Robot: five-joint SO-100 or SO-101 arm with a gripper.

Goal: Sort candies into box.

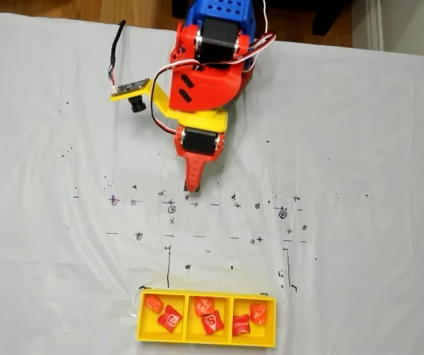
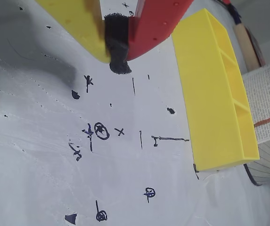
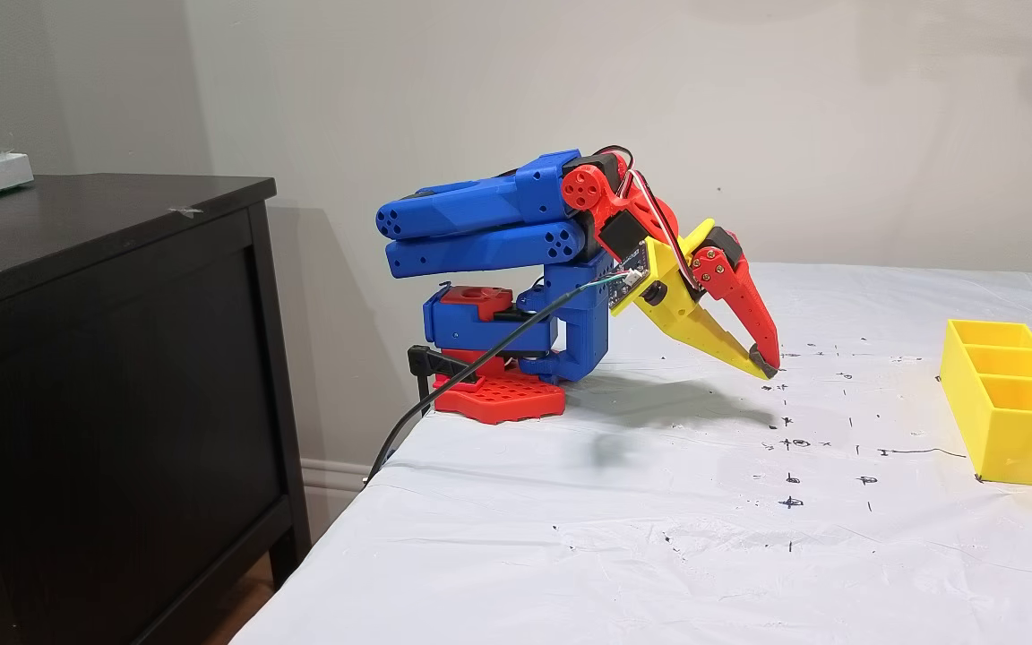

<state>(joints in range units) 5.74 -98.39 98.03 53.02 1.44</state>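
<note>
Six candies [image 1: 169, 319] sit two per compartment in the box [image 1: 139, 325] at the desk's [image 1: 359, 185] near edge, so sorting looks done. Gripper [image 1: 188, 192] pressed together, empty, parked near the arm base, well apart from the box.

Flat bright yellow plastic box [image 3: 1018, 421]: smooth, a bit shiny. Small red-orange candies [image 1: 212, 322]: crinkly shiny wrappers. Counter [image 3: 659, 555] under white cloth, wrinkled, matt, dotted with ink marks. Red and yellow plastic tool [image 3: 762, 365]: smooth, with soft black pad at tip. Dark wooden cabinet [image 3: 104, 376]: smooth, dull sheen.
</note>
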